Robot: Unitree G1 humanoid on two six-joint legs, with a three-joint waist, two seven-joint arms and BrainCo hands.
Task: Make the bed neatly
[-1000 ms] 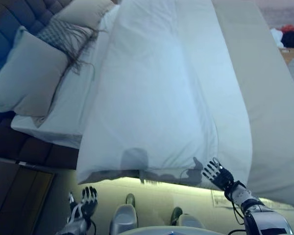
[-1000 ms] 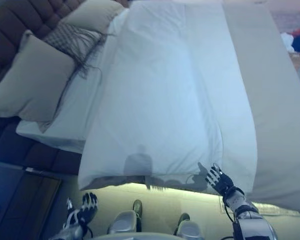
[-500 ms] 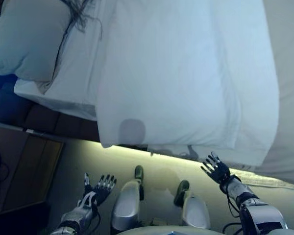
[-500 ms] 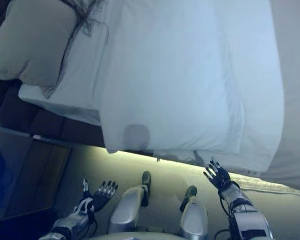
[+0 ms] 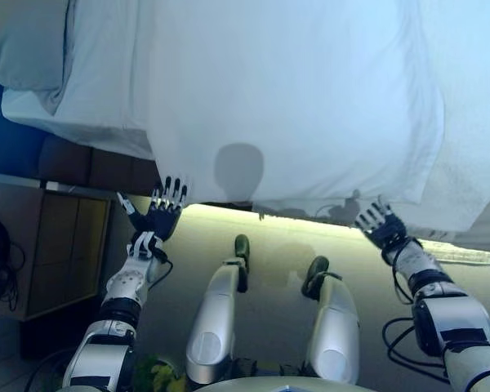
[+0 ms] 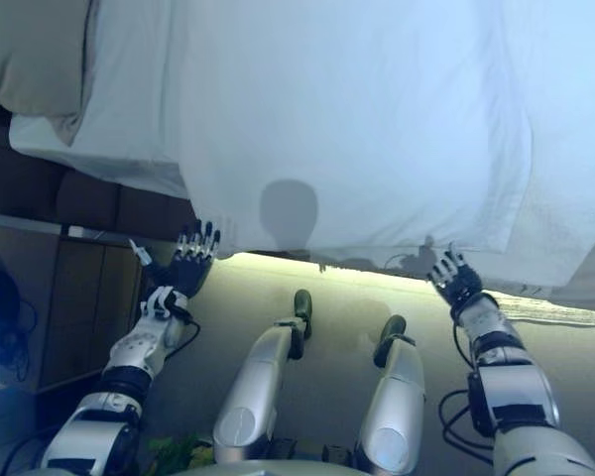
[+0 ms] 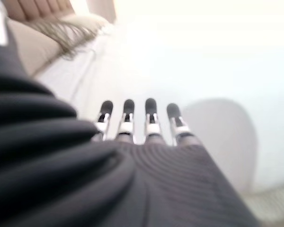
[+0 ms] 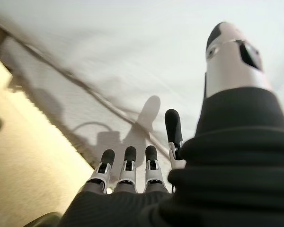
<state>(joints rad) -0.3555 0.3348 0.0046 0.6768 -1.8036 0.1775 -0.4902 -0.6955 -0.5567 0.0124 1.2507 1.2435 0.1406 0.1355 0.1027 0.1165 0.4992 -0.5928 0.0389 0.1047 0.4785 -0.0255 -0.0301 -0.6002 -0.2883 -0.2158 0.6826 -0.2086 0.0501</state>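
A white duvet (image 5: 286,98) covers the bed and its near edge (image 5: 310,208) hangs over the bed's side in front of me. My left hand (image 5: 159,216) is open, fingers straight, just below the duvet's near left corner (image 5: 175,192). My right hand (image 5: 377,224) is open, fingers spread, at the hanging edge toward the right. The left wrist view shows straight fingers (image 7: 137,118) pointing at the white duvet (image 7: 189,56). The right wrist view shows straight fingers (image 8: 128,163) close to the duvet's folded edge (image 8: 85,90). Neither hand holds cloth.
A white sheet (image 5: 90,90) lies under the duvet at the left, with a beige pillow (image 5: 20,41) at the far left. A dark upholstered bed base (image 5: 82,163) and a wooden bedside cabinet (image 5: 61,253) stand at the left. Beige floor (image 5: 269,261) lies below the bed edge.
The camera has tilted down, so the bed shifted up in view. The left hand has risen slightly and the right hand has gone down; the left arm now reaches up to the near left corner.
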